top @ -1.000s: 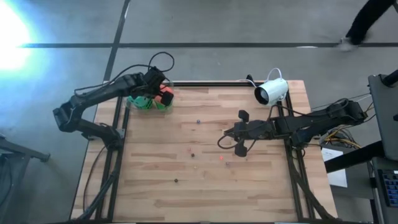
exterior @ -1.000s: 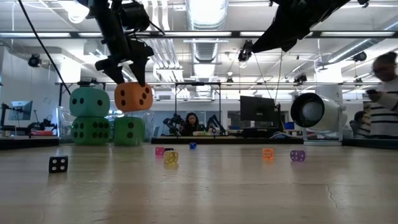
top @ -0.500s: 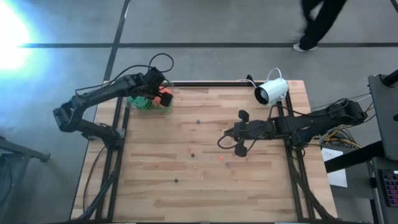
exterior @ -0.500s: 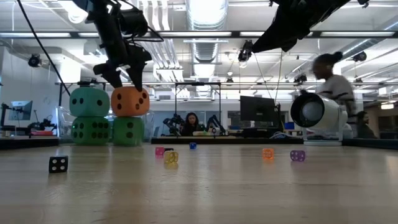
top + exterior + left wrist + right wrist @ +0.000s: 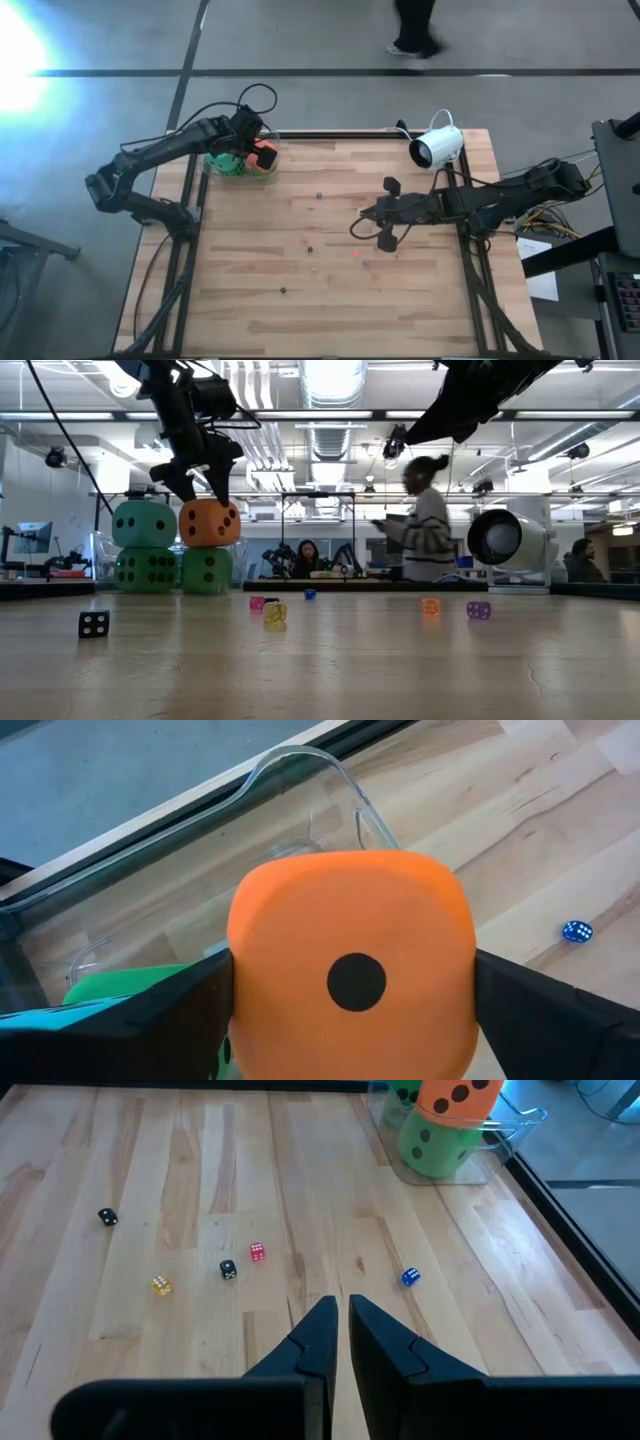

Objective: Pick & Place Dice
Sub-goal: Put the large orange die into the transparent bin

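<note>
The orange-red die point(image 5: 210, 523) sits on top of a bright green die point(image 5: 207, 570) at the table's far left. Beside them, the teal die point(image 5: 143, 523) rests on the second green die point(image 5: 147, 568). All stand in a clear tray point(image 5: 300, 765). My left gripper point(image 5: 202, 482) comes down over the orange-red die point(image 5: 350, 975) and is shut on it. My right gripper point(image 5: 366, 214) hangs shut and empty above the table's middle right; it also shows in its own wrist view point(image 5: 340, 1315). My left gripper pinches the orange-red die between its two fingers, on two opposite sides point(image 5: 240, 990). The fingers point(image 5: 218, 485) come from above, pointing down. The die is upright, with its underside on the green die below.
Tiny dice lie scattered on the wood: black point(image 5: 93, 623), pink point(image 5: 257, 1251), yellow point(image 5: 160, 1285), blue point(image 5: 408, 1277). A white camera point(image 5: 437, 147) stands at the far right. A person point(image 5: 425, 530) walks in the room beyond the table.
My left gripper has gone down and a little toward the table's left edge with the orange-red die. The die hung clear and slightly tilted; now it rests level on the green die. The gripper stays shut on it.
</note>
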